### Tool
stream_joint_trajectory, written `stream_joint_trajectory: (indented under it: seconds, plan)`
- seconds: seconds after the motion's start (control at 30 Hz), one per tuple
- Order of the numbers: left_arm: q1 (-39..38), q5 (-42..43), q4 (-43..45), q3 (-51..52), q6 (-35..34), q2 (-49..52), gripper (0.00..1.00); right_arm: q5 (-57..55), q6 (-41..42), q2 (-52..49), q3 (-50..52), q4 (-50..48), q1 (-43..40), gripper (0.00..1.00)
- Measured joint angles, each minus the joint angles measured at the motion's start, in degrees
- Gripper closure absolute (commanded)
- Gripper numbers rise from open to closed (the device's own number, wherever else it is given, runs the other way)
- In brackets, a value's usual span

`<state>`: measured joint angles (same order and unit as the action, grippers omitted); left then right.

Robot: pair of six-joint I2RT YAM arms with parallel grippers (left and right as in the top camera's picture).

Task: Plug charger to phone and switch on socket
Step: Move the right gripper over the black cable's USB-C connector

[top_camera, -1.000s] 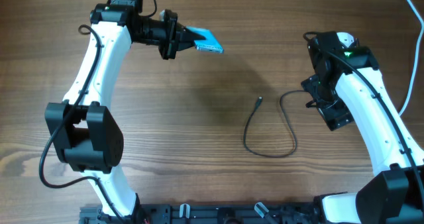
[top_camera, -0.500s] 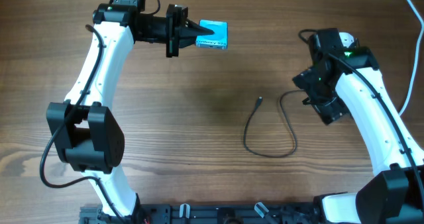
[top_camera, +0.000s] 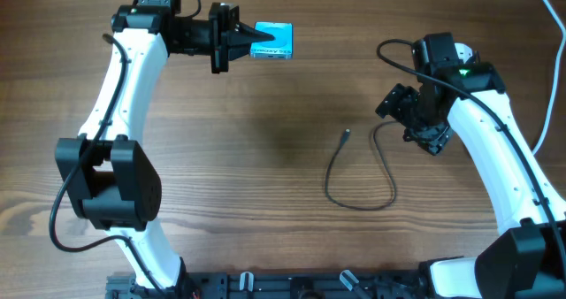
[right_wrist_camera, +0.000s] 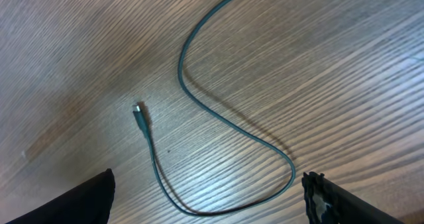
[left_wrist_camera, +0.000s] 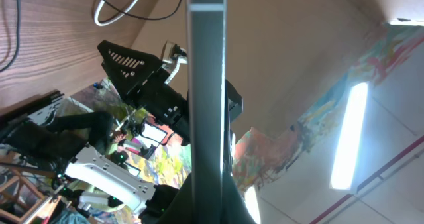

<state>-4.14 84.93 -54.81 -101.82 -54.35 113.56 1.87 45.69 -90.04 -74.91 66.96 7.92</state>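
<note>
My left gripper is shut on the phone, a flat cyan slab with a white band, held above the table at the top centre. In the left wrist view the phone shows edge-on as a grey vertical bar between the fingers. The charger, a thin black cable, loops on the table at centre right, its connector tip lying free. My right gripper is open and empty, up and to the right of the tip. In the right wrist view the cable and tip lie ahead of the spread fingers. The socket is partly hidden behind my right arm.
A white cord runs along the top right corner of the wooden table. A black rail lines the front edge between the arm bases.
My left gripper has turned the phone from tilted to level and drawn it slightly left. My right arm has swung its wrist left, toward the cable loop.
</note>
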Motion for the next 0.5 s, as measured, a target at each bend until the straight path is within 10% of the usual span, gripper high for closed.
stream_joint_trajectory:
  seconds: [0.5]
  plan:
    - [0.0, 0.0, 0.0, 0.0, 0.0, 0.0, 0.96, 0.8, -2.0, -3.9, 0.0, -2.4, 7.6, 0.09]
